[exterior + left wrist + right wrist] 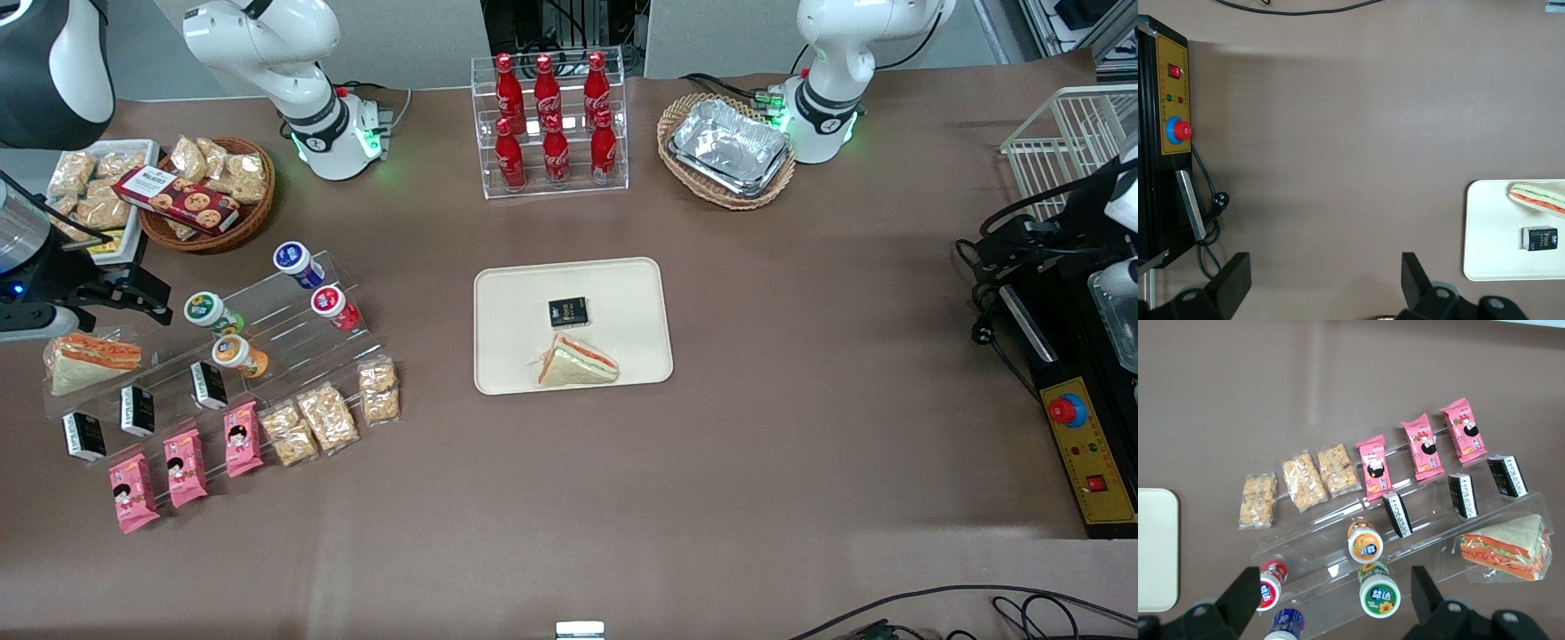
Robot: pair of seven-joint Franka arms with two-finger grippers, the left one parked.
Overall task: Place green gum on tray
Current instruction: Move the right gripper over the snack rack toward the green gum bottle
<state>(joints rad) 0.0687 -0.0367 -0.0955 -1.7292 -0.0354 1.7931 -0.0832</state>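
Pink snack packets (182, 466) lay farther off; tool (1331, 600) hovered wide open, holding nothing.
Green gum (1379, 589) lay on the stepped rack, directly below, between its fingers (1238, 597), lid facing up.

pincer (1331, 603): base cut off by frame edge | blue-lidded bottle (1286, 625): partly cut off

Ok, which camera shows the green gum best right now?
The right wrist view: the green gum lies on the clear stand between the open gripper fingers, label readable. The front view shows it smaller; the left wrist view misses it.
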